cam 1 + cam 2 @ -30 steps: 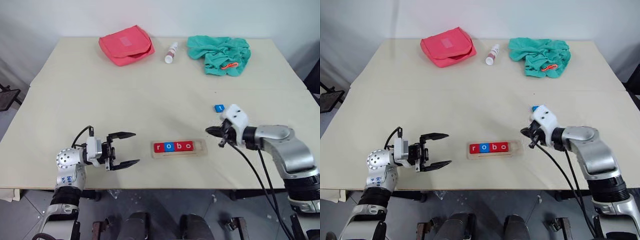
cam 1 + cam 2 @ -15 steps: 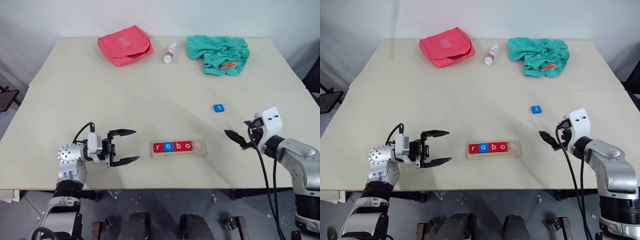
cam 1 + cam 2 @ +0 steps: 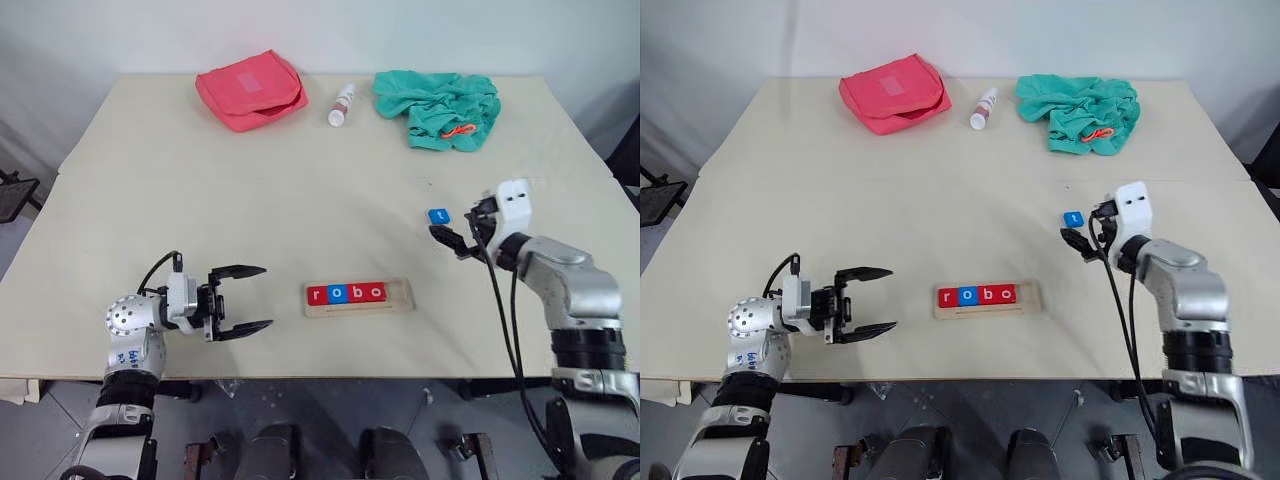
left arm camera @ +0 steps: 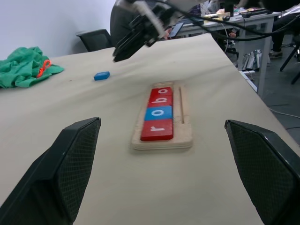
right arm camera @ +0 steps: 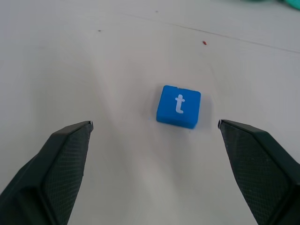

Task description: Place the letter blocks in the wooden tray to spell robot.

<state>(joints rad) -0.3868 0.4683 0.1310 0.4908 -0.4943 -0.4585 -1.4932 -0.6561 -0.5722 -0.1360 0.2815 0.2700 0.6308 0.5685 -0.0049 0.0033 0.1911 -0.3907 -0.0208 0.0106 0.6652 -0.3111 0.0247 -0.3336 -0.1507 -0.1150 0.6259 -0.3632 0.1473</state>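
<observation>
Left fingers [image 3: 243, 300] released, spread wide, pointing toward wooden tray [image 3: 358, 298] on worktop [image 3: 300, 190]. In tray groove, four letter blocks: red r [image 3: 317, 295], blue o [image 3: 337, 294], red b [image 3: 356, 293], red o [image 3: 376, 292]; last slot bare. Fifth block, blue t [image 5: 178, 106], flat on worktop just ahead of released right fingers [image 3: 447, 240], between their tips, untouched.

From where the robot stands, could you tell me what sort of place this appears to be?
Probably an office or lab used as a test area. The work happens on a plain pale table against a bare white wall, and the left wrist view shows a black office chair and cluttered desks behind it.
</observation>
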